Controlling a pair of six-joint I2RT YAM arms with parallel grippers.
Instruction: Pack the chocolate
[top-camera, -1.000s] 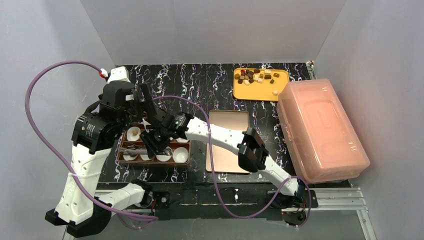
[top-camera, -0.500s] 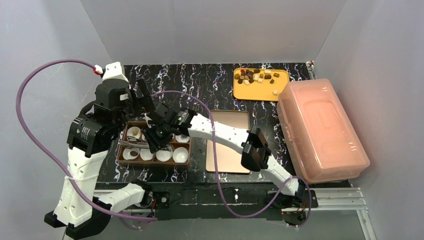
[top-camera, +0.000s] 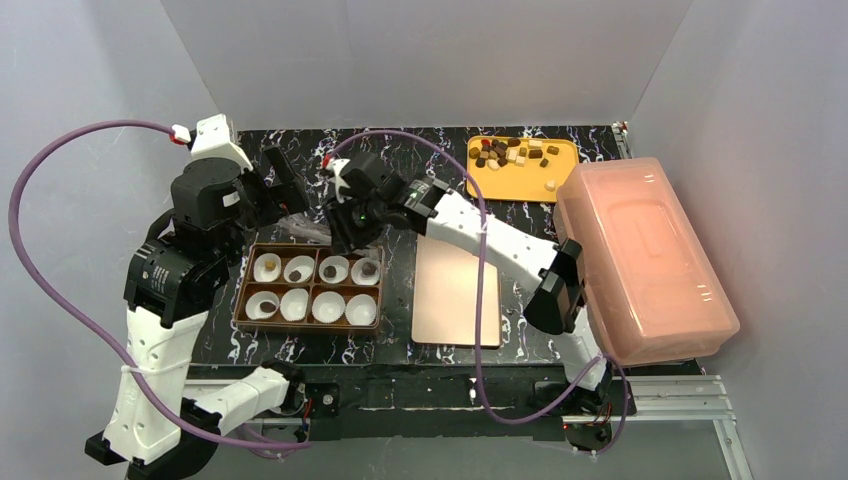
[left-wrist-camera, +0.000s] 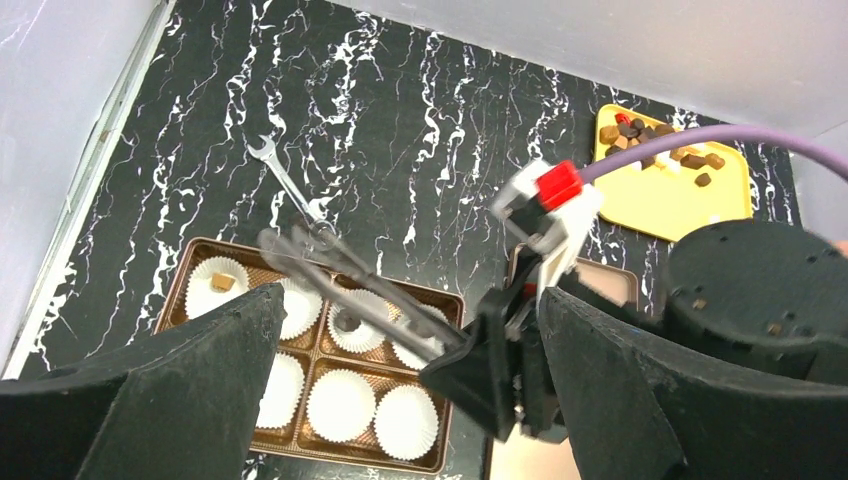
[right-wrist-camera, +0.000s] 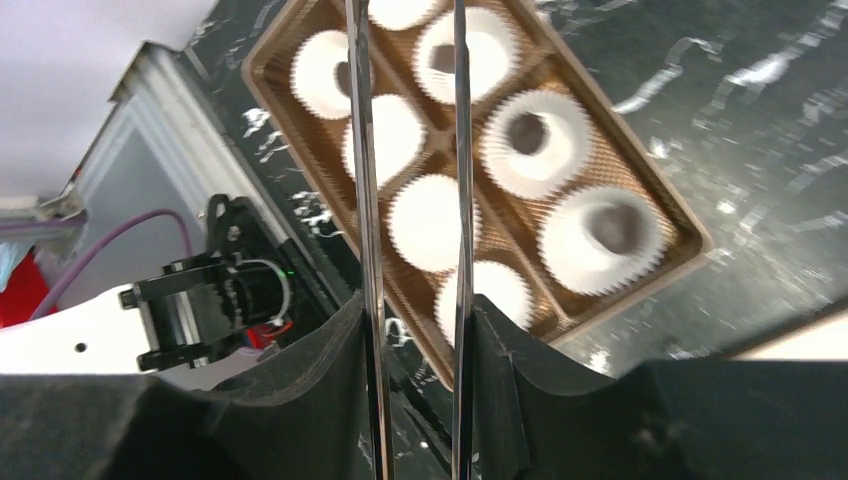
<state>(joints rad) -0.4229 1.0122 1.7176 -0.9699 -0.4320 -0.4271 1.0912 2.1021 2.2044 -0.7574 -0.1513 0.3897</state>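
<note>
The chocolate (top-camera: 515, 153) lies as small dark, tan and cream chunks on a yellow tray (top-camera: 562, 185) at the back right. A few chunks sit in white paper cups in the brown box (top-camera: 240, 300), such as a tan one (left-wrist-camera: 222, 283) and a dark one (right-wrist-camera: 528, 132). My right gripper (top-camera: 345, 215) (right-wrist-camera: 415, 310) is shut on metal tongs (right-wrist-camera: 360, 200) (left-wrist-camera: 340, 285) and hangs above the box's far edge. The tong tips are blurred, so I cannot tell if they carry anything. My left gripper (top-camera: 280, 185) (left-wrist-camera: 410, 295) stands wide open and holds nothing, behind and above the box.
A flat copper lid (top-camera: 456, 290) lies right of the box. A large pink plastic bin (top-camera: 640, 260) fills the right side. A wrench (left-wrist-camera: 285, 180) lies on the black marbled table behind the box. Purple cables arc over both arms.
My right arm has lifted the tongs out of the box and swung back and up towards the rear. The left gripper has drawn back and left, still open.
</note>
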